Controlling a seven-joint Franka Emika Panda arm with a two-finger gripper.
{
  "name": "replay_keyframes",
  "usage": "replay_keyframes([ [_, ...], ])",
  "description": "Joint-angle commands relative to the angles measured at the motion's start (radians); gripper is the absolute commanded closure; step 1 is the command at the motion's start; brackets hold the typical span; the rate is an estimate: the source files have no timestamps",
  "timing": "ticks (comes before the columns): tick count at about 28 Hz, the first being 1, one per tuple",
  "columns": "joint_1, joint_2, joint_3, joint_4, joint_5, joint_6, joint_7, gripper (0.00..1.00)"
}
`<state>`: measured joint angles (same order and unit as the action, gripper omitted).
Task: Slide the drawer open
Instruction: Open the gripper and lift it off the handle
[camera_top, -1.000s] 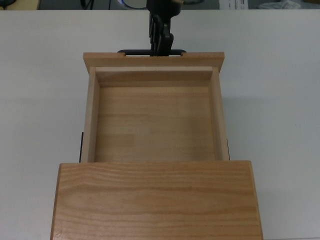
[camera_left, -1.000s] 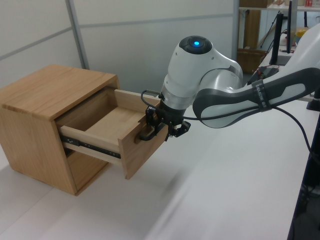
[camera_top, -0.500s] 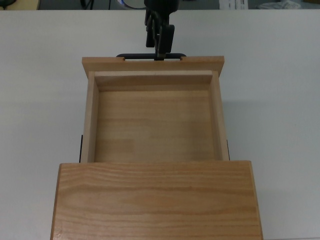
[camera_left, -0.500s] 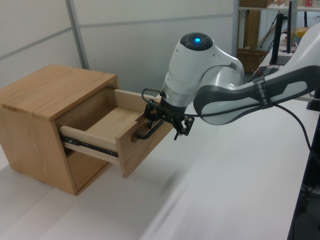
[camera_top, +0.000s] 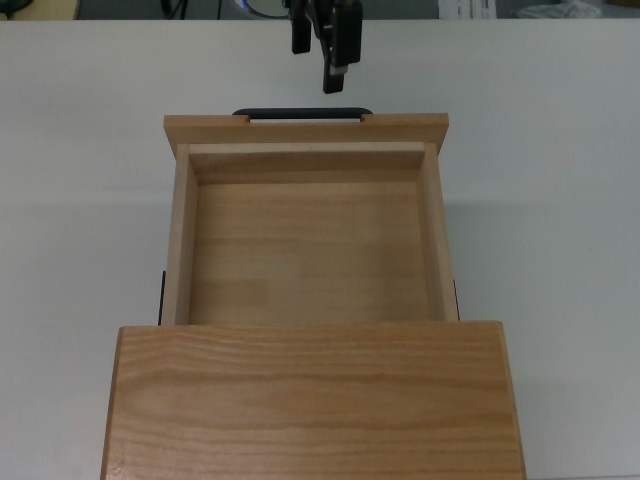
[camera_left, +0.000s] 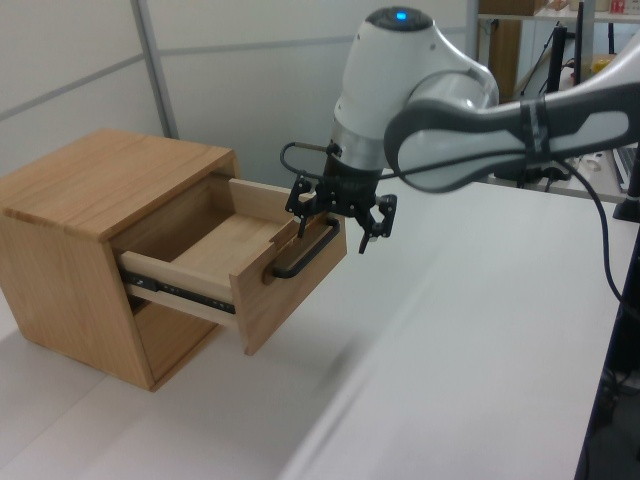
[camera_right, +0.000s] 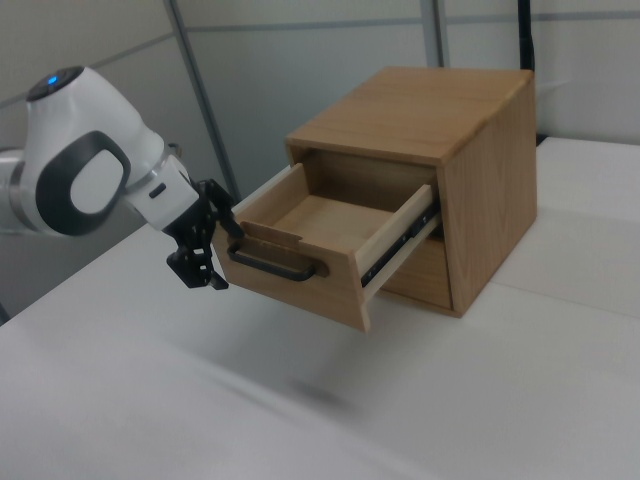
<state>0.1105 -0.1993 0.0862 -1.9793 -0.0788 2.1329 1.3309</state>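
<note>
On the white bench (camera_left: 480, 360), the wooden cabinet casing (camera_left: 90, 200) stands with the drawer (camera_top: 310, 250) pulled well out of its opening toward the arm. The drawer tray rides on a metal side rail (camera_left: 180, 292), visible on the extended flank in the left view and in the right view. Its interior is bare wood on the floor and all four walls; nothing lies inside it. The wider front panel (camera_right: 300, 285) carries the black bar handle (camera_top: 303, 113), mounted horizontally across its outer face. The gripper (camera_top: 325, 45) hangs just beyond the handle, apart from it, near the bench's far edge in the top view. Its fingers (camera_left: 378, 222) are spread with a clear gap between them and hold nothing; in the left view they sit above and beside the handle's end, without contact. The white arm (camera_left: 430, 90) reaches in from the left view's right. Below the drawer, the casing shows a recessed lower section.
</note>
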Motion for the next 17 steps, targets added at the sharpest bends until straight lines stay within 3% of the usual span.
replay_keyframes([
  [1,0.006,0.001,-0.013,0.059,0.056,-0.119,-0.243,0.0],
  [9,0.005,0.009,-0.013,0.152,0.123,-0.286,-0.639,0.0],
  [17,-0.002,0.014,-0.013,0.178,0.123,-0.432,-1.019,0.0],
])
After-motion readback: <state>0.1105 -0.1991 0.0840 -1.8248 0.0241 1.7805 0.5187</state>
